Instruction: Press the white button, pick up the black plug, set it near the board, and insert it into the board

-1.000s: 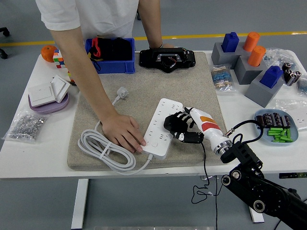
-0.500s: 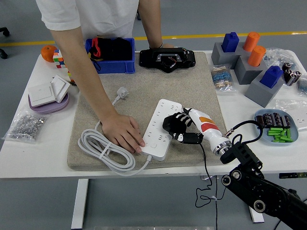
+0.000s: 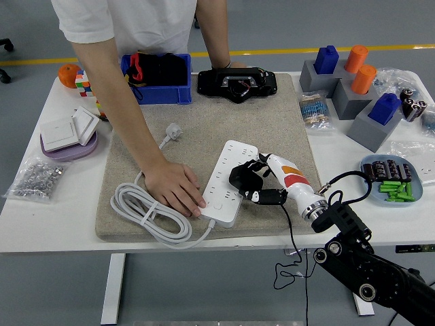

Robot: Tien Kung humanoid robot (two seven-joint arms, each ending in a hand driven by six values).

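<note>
On the far left of the white worktop (image 3: pixel 61 204) lie a clear bag of small metal parts (image 3: pixel 34 178) and white wall switches stacked on a lilac round dish (image 3: pixel 68 136). A beige felt mat (image 3: pixel 224 122) covers the middle of the worktop. At its near left corner sits a coiled grey-white power cable (image 3: pixel 146 212), with its white plug end (image 3: pixel 172 130) lying farther back on the mat. A person stands at the far side, cut off above the chest; the person's hand (image 3: pixel 174 189) rests flat on the mat, fingertips touching the near left end of the long white power strip board (image 3: pixel 228 182), close to its round white button (image 3: pixel 219 204).

The robot's right hand (image 3: pixel 251 182) reaches in from the lower right, its black arm bent at the worktop edge, wrist white with an orange band. Its black fingers (image 3: pixel 243 178) are curled together over the right side of the board. They hide the black plug, so whether they clamp it cannot be told.

Behind, a blue bin (image 3: pixel 156 89) and a black device (image 3: pixel 236 83) stand at the mat's far edge. At right stand grey blocks with blue and orange pegs (image 3: pixel 353 85) and a blue dish of small parts (image 3: pixel 393 182).
</note>
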